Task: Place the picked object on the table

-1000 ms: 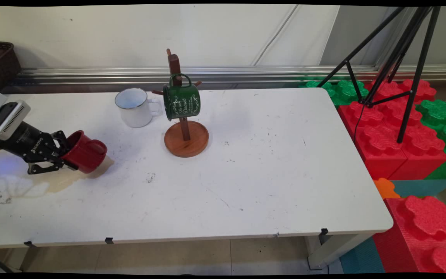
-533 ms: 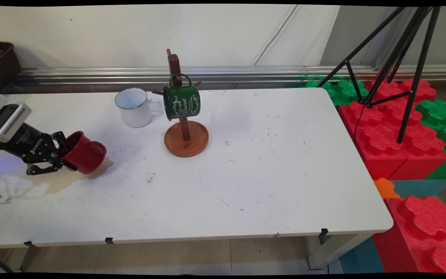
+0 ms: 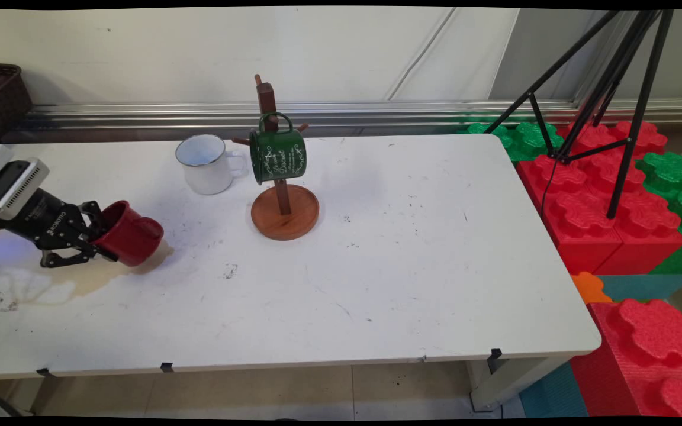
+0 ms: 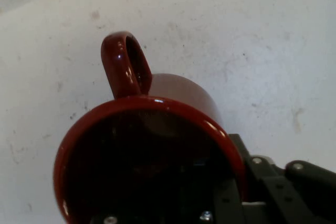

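In the main view, the end effector [image 3: 99, 236] reached in low from the left edge and was clamped on the rim of a red mug [image 3: 128, 232], one finger inside the mouth and the other outside. The mug lay tipped on its side, mouth toward the end effector and base pointing right, over the left part of the white surface [image 3: 376, 266]; whether its lower side touched the surface could not be told. A pale brownish stain [image 3: 98, 275] spread on the surface beneath and in front of it. Farther back stood a white enamel mug [image 3: 205, 164], upright, just left of a wooden mug tree [image 3: 282, 201]. A green mug [image 3: 277, 154] hung by its handle from one of the tree's pegs. Red and green foam blocks [image 3: 607, 195] and a black tripod [image 3: 607, 89] stood off the surface's right end.

In the hand view, the red mug [image 4: 152, 156] filled the lower frame, its dark mouth facing the camera and its handle [image 4: 125, 65] pointing up. The black linkage showed at the lower right, against the rim.
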Motion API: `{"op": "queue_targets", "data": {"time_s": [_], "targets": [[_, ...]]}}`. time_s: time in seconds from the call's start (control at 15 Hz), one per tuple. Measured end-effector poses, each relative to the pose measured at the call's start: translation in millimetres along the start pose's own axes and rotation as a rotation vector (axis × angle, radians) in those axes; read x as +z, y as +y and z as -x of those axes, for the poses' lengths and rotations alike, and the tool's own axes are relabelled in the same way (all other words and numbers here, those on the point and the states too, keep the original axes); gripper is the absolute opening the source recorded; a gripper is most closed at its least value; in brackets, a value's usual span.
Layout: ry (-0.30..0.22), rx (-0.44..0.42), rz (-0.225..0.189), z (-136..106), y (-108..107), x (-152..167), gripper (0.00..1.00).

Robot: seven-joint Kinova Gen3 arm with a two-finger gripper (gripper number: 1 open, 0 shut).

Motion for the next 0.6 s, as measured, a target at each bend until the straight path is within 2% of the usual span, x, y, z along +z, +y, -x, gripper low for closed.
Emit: {"op": "queue_targets", "data": {"time_s": [0.13, 0.2, 0.6], "targets": [[-0.001, 0.004, 0.000, -0.9, -0.3, -0.2, 0.00], [-0.001, 0.005, 0.000, -1.2, -0.5, -0.4, 1.00], [-0.006, 0.016, -0.001, -2.3, -1.0, -1.6, 1.00]]}}
